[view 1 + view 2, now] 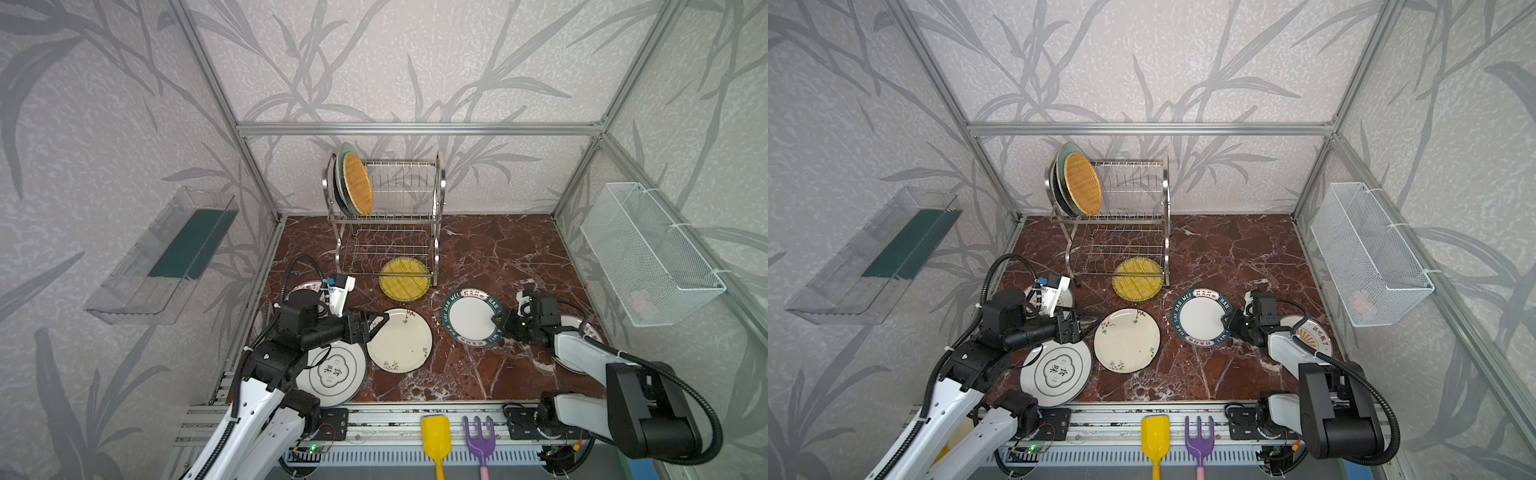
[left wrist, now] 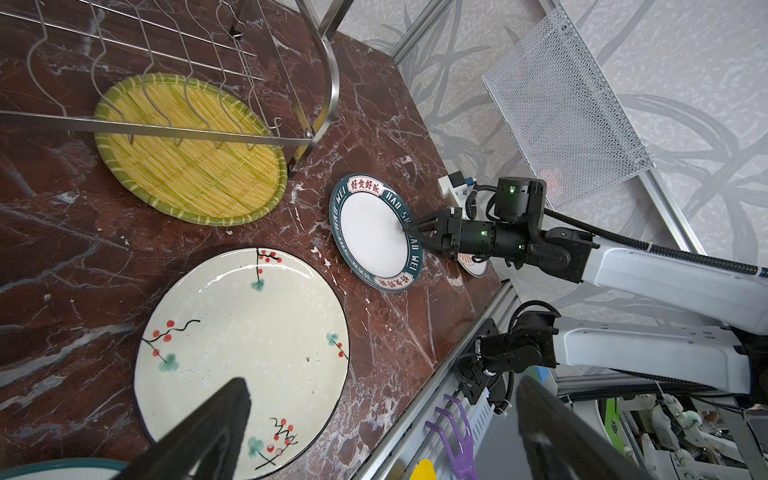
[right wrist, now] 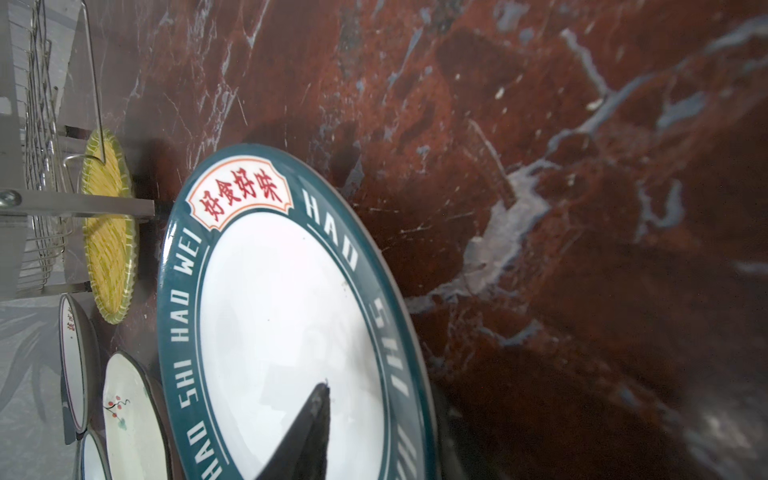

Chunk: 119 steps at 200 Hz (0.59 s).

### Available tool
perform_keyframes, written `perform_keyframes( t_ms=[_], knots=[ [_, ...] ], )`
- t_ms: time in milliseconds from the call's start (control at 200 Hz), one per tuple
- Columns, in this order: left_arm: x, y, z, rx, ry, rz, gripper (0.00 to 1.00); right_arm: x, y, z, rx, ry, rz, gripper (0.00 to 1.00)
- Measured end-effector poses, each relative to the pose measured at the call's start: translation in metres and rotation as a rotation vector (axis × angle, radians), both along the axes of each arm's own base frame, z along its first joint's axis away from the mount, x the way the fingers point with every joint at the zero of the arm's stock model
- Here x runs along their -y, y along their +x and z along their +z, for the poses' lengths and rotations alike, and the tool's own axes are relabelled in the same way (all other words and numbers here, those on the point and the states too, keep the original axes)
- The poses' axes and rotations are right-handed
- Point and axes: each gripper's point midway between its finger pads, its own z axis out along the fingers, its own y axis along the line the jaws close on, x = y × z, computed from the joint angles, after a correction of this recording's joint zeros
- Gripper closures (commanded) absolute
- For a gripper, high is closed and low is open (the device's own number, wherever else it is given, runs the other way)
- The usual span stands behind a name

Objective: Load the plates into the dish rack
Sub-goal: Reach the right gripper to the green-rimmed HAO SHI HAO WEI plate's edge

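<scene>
Your right fingers [image 2: 428, 219] are closing on the right rim of the plate with the blue-green edge [image 1: 468, 318]. One finger lies on the white middle of the plate. The other sits under the rim, as the right wrist view shows. That plate is on the red stone counter [image 1: 507, 249], a bit to the right of the middle. Your left fingers [image 2: 216, 432] are spread wide and hold nothing. They hang high above the counter, by the left edge of the cream plate with little flowers [image 1: 401, 341], which lies flat in the middle of the counter. The shiny dish rack [image 1: 440, 187] stands at the back. At the left end of its top shelf, the orange woven plate [image 1: 359, 185] stands on its edge, with more plates [image 1: 340, 174] standing close behind it. The yellow striped plate [image 1: 404, 277] lies flat on the counter, partly under the front of the rack's bottom shelf. The white plate with big Chinese words [image 1: 332, 372] lies partly under your left arm. A plate with orange rays [image 1: 1312, 337] lies partly under your right arm. One more plate [image 1: 309, 286] peeks out behind the left wrist.
</scene>
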Motion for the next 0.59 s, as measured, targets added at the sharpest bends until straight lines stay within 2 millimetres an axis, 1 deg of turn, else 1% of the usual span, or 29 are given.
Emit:
perform_keyframes(
  t_ms=[35, 90, 115, 270, 330, 390, 595],
  knots=[
    [0.0, 0.0, 0.0, 0.0, 0.0, 0.001, 0.01, 0.0, 0.0, -0.001, -0.002, 0.001, -0.003, 0.72],
    [-0.001, 0.0, 0.001, 0.002, -0.001, 0.004, 0.01, 0.001, 0.0, -0.002, -0.008, 0.0, -0.007, 0.74],
    [-0.001, 0.0, 0.001, 0.004, -0.002, 0.005, 0.01, 0.001, 0.0, -0.003, -0.011, 0.0, -0.009, 0.77],
    [-0.001, -0.001, 0.003, 0.012, -0.004, 0.006, 0.01, 0.003, -0.001, -0.004, -0.023, 0.001, -0.032, 0.87],
    [-0.002, -0.001, 0.003, 0.015, -0.005, 0.006, 0.01, 0.002, 0.0, -0.001, -0.013, 0.013, -0.034, 0.93],
    [-0.002, -0.001, 0.004, 0.016, -0.005, 0.007, 0.01, 0.0, 0.004, 0.007, 0.014, 0.03, -0.038, 1.0],
    [-0.003, 0.0, 0.003, 0.018, -0.001, 0.017, 0.01, 0.004, 0.003, 0.026, 0.042, 0.04, -0.083, 1.0]
  ],
)
